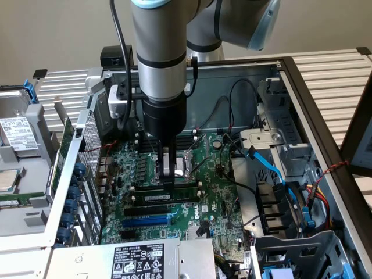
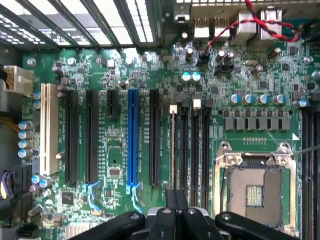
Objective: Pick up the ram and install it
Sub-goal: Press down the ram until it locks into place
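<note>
The ram (image 1: pixel 152 198) is a thin green stick with a white label. It stands on edge in a black memory slot on the motherboard (image 1: pixel 215 203), beside the CPU socket (image 2: pixel 255 192). In the wrist view the ram (image 2: pixel 173 150) shows as a narrow line running down the slot toward the fingers. My gripper (image 1: pixel 168 185) reaches straight down from the arm with its black fingers together. The tips sit at the ram's top edge near its middle. In the wrist view my gripper (image 2: pixel 176 196) is shut over the ram's near end. Whether the tips pinch the stick or rest on it is unclear.
Empty black memory slots (image 2: pixel 199 150) lie beside the ram. A blue expansion slot (image 2: pixel 132 140) and black ones run parallel farther off. Blue and black cables (image 1: pixel 273 168) cross toward the drive bay at the exterior view's right. A labelled power supply (image 1: pixel 139 261) sits in front.
</note>
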Motion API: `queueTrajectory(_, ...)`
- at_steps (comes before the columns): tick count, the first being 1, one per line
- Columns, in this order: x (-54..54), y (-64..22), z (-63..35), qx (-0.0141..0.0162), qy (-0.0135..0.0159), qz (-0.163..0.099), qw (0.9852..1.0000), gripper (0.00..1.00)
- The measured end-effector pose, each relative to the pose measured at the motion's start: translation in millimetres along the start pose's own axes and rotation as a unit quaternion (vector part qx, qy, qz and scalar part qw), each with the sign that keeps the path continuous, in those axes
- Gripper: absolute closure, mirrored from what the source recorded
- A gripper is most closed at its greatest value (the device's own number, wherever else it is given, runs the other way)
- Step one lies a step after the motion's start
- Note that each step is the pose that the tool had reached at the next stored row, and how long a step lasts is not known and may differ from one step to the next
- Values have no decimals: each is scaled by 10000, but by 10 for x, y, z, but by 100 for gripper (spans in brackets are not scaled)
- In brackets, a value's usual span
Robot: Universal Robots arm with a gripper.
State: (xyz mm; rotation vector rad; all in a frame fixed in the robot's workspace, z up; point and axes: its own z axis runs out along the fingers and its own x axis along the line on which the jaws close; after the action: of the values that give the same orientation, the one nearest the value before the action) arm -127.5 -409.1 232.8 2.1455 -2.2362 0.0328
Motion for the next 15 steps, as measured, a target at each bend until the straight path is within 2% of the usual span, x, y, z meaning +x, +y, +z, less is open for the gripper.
queueTrajectory(6,8,1,-163,-2,3,-1,10000,90)
queueTrajectory(15,9,2,-175,-2,3,-1,10000,90)
